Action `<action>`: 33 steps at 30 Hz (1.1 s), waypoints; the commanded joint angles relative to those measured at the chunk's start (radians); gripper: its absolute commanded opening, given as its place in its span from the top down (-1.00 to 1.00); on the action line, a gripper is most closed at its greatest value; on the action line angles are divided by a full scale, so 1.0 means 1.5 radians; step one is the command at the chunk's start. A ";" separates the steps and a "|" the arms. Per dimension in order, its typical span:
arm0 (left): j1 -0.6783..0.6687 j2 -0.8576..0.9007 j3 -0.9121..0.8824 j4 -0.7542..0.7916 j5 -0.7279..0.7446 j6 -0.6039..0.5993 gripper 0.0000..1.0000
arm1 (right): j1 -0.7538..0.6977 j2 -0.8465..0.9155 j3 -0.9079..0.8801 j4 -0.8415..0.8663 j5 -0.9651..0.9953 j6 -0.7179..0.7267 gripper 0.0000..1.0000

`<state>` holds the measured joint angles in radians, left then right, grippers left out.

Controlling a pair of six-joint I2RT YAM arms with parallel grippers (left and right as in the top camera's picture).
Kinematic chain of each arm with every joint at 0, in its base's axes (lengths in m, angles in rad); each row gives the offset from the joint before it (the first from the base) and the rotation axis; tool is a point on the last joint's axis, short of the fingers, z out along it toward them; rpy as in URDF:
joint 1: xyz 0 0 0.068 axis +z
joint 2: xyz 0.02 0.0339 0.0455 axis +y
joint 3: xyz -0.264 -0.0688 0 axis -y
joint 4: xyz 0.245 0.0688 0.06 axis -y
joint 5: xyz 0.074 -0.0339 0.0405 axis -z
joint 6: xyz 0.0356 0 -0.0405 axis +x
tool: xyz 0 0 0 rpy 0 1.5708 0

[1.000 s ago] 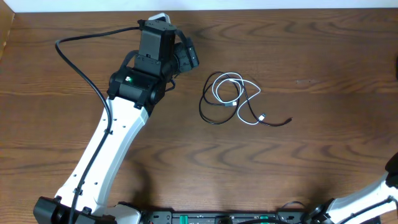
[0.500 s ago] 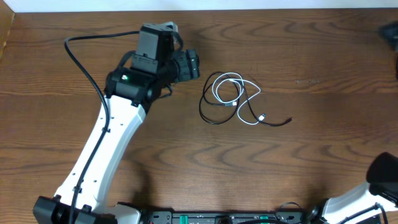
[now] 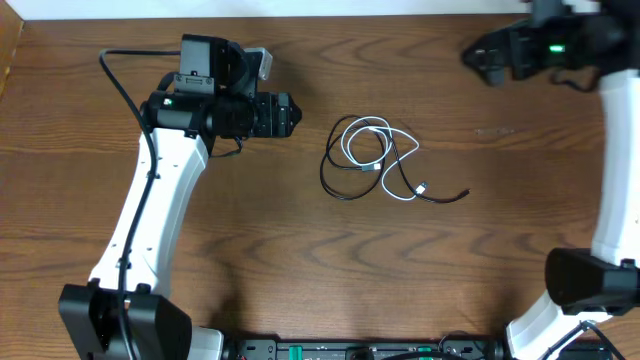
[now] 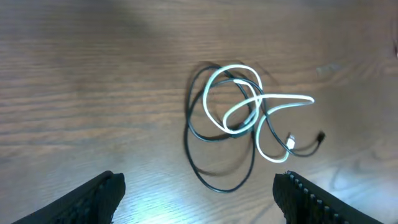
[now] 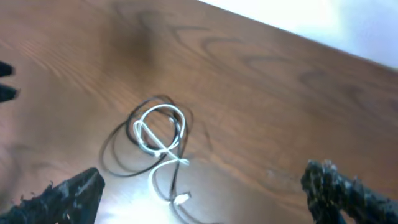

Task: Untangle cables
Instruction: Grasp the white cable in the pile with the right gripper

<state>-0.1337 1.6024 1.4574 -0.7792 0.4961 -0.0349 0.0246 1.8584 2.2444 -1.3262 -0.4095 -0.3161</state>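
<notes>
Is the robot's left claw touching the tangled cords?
Apart. The overhead view shows a strip of bare table between the left gripper and the cables. In the left wrist view, the open fingers are short of them too.

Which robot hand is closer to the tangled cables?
The left. The left gripper hovers just off the cables on their left side, pointing toward them. The right gripper is farther away, up near the table's far edge on their right.

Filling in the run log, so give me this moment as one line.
stage: pre-grasp | left gripper: open, empty | right gripper: open, empty | black cable, white cable: tangled together on table, untouched
</notes>
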 commanded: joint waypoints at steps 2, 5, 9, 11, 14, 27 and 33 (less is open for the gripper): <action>-0.006 0.019 0.010 -0.002 0.041 0.030 -0.64 | 0.048 0.036 -0.079 0.067 0.062 -0.009 -0.99; -0.006 0.027 0.010 -0.002 0.041 0.024 -0.64 | 0.071 0.066 -0.122 0.120 0.062 -0.013 -0.98; -0.006 0.029 0.010 -0.001 0.041 0.025 -0.64 | 0.094 0.130 -0.141 0.139 0.053 -0.056 -0.89; -0.006 0.029 0.010 -0.001 0.041 0.025 -0.64 | 0.098 0.162 -0.141 0.131 0.022 -0.086 -0.79; -0.006 0.029 0.010 -0.001 0.041 0.025 -0.64 | 0.098 0.201 -0.141 0.107 -0.050 -0.140 -0.72; -0.006 0.029 0.010 -0.001 0.041 0.025 -0.64 | 0.105 0.306 -0.141 -0.006 -0.214 -0.289 -0.57; -0.006 0.029 0.010 -0.001 0.040 0.026 -0.65 | 0.116 0.336 -0.141 0.023 -0.203 -0.265 -0.17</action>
<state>-0.1413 1.6356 1.4574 -0.7803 0.5449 -0.0177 0.1837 2.3512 2.0289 -1.3060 -0.6880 -0.7235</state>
